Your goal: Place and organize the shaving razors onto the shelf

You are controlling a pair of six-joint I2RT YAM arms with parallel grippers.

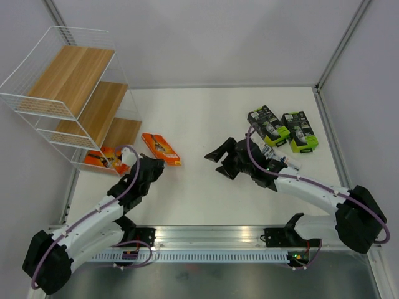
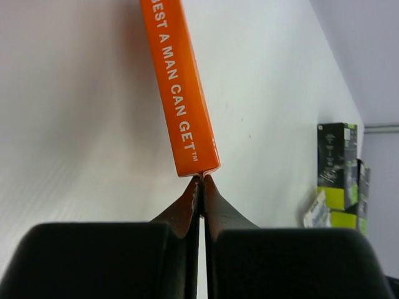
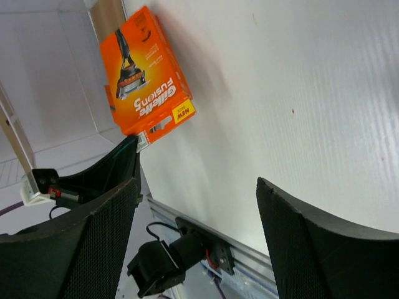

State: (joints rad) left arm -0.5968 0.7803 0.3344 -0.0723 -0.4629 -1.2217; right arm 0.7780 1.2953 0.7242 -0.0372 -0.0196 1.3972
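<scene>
An orange razor box point(image 1: 161, 149) is held up over the white table in front of the shelf point(image 1: 72, 71). My left gripper point(image 1: 157, 167) is shut, its tips point(image 2: 202, 177) pinching the near end edge of this box point(image 2: 181, 87). A second orange box point(image 1: 103, 160) lies on the shelf's lowest board. Two black boxes with lime-green tops point(image 1: 268, 124) point(image 1: 300, 131) lie at the right rear. A flat white-blue pack point(image 1: 278, 157) lies partly under my right arm. My right gripper point(image 1: 218, 156) is open and empty over the table's middle point(image 3: 196, 180), facing the orange box point(image 3: 143, 78).
The shelf stands at the far left against the white enclosure wall. A metal rail point(image 1: 206, 240) runs along the near table edge. The black boxes also show at the right edge of the left wrist view point(image 2: 338, 165).
</scene>
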